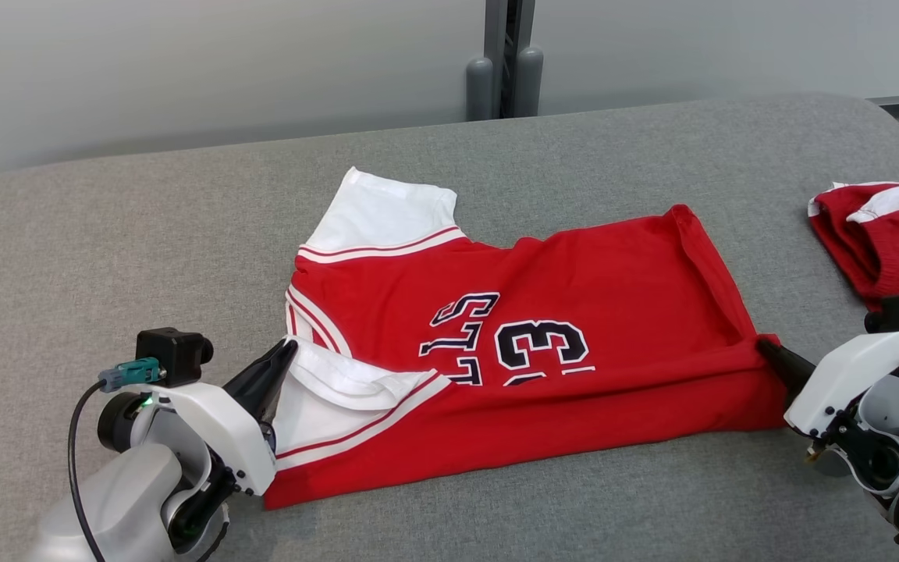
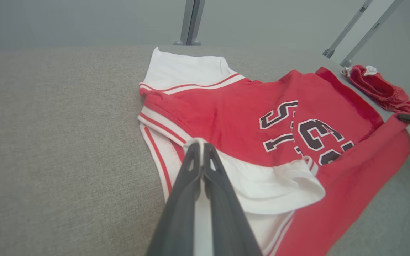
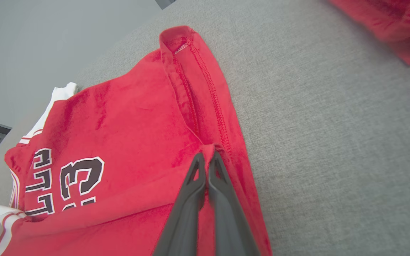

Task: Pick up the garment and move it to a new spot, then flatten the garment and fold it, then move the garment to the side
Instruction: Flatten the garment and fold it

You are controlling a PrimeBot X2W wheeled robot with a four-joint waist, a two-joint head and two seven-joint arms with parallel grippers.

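**Red jersey held at both ends on the bench**

A red jersey (image 1: pixel 574 297) with white sleeves and dark lettering, including the number 33, lies near the middle of the grey cloth-covered bench (image 1: pixel 106 257). Its collar end points to the robot's left and its hem end to the right. The near long edge is turned up and over, forming a red band that covers the lower part of the lettering.

The left gripper (image 1: pixel 287 349) meets the jersey at its near-left end. In the left wrist view its fingers (image 2: pixel 190 167) are pressed together, pinching a fold of the white sleeve cloth at their tips. The right gripper (image 1: pixel 765 345) meets the near-right corner. In the right wrist view its fingers (image 3: pixel 195 177) are likewise closed, pinching the red stitched hem where the folded band joins the corner.

A second red garment (image 1: pixel 879 234) with white trim lies bunched at the far right of the bench, apart from the jersey. A grey post (image 1: pixel 506 62) stands behind the bench against the pale wall.
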